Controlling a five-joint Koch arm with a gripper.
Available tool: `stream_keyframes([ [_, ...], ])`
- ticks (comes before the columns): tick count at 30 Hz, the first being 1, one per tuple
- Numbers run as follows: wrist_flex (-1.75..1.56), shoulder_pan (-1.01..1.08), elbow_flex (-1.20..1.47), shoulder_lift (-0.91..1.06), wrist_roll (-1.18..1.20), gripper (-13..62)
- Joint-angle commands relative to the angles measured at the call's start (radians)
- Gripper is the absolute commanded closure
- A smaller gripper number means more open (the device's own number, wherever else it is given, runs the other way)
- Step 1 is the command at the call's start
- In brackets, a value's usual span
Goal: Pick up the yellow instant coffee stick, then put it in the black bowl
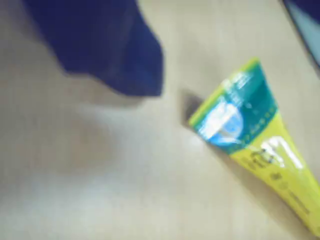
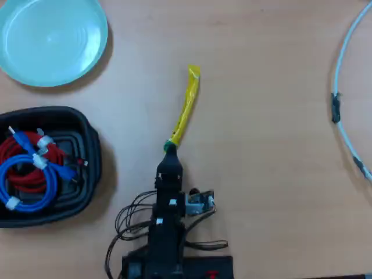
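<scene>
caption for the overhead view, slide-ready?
Koch arm reaching toward yellow coffee stick's green end; black bowl holds coiled cables.

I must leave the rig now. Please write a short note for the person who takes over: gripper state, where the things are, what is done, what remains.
Gripper: above the green end of the yellow coffee stick, holding nothing; whether it is open or shut cannot be told.
The stick lies flat on the table, right of the black bowl in the overhead view.
The bowl holds coiled red and blue cables.
Done: approach only.
Left: grasp, lift, carry to the bowl, release.
</scene>
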Motion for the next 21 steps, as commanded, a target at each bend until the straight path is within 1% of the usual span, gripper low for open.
stream_keyframes([
  [1,0.038,0.008,0.037,0.091,0.009,1.8],
  [5,0.14,0.008,-0.055,0.091,0.009,1.8],
  [9,0.451,-0.008,-0.276,0.091,-0.037,1.8],
  [15,0.957,-0.012,-0.6,0.089,-0.351,1.8],
  [17,1.031,-0.006,-0.676,0.089,-0.399,1.8],
  [21,1.046,-0.009,-0.752,0.083,-0.408,1.8],
])
